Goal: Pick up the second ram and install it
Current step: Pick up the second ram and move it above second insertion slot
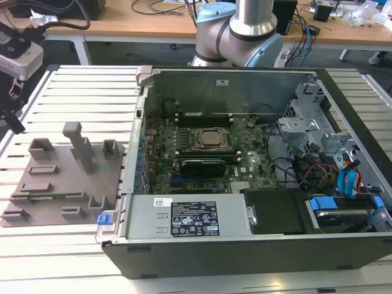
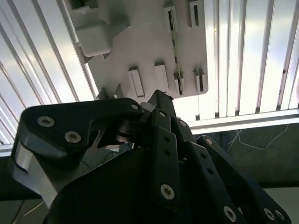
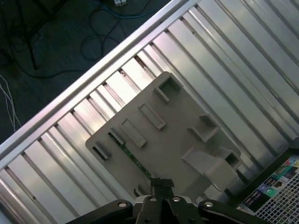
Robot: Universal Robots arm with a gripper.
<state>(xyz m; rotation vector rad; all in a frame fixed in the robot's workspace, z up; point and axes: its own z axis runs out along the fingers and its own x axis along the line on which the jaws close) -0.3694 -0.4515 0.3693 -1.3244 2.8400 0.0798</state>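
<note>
The second ram (image 3: 132,157) is a thin green stick standing on edge in a slot of the grey tray (image 3: 177,140). In the second wrist view it shows as a narrow strip (image 2: 176,58) on the same tray (image 2: 140,42). My gripper (image 3: 161,183) hangs above the tray's edge, close to one end of the ram and not touching it. Its fingertips (image 2: 159,100) look pressed together with nothing between them. In the exterior view the tray (image 1: 61,184) lies at the left, beside the open computer case (image 1: 245,159).
The case holds a motherboard with a square CPU socket (image 1: 211,139) and dark memory slots (image 1: 199,116) beside it. A power supply (image 1: 184,220) runs along its near side. Slatted metal table (image 1: 73,92) surrounds the tray. The arm's base (image 1: 239,37) stands behind the case.
</note>
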